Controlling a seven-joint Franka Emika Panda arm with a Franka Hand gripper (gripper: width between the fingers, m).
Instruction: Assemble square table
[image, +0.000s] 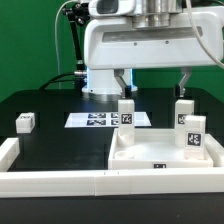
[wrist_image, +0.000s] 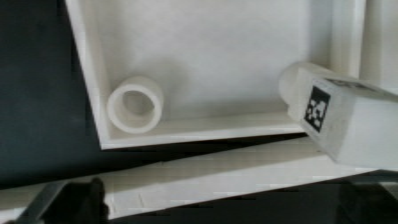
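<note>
The square table's white panel (image: 150, 158) lies rim-up at the exterior view's lower right. Three white tagged legs stand on it: one at the far left corner (image: 126, 113), one at the far right corner (image: 185, 112), one nearer on the right (image: 195, 133). Another leg (image: 25, 122) lies loose on the black table at the left. My gripper (image: 152, 85) hangs open above the panel's near edge, holding nothing. In the wrist view I see the panel's inside (wrist_image: 214, 60) with a round socket (wrist_image: 135, 105), a tagged leg (wrist_image: 334, 103), and my gripper (wrist_image: 217, 203) open.
The marker board (image: 98, 119) lies flat behind the panel. A long white L-shaped rail (image: 60, 178) runs along the front edge and up the left side. The robot's white base (image: 106, 81) stands at the back, with a cable (image: 75, 45) beside it.
</note>
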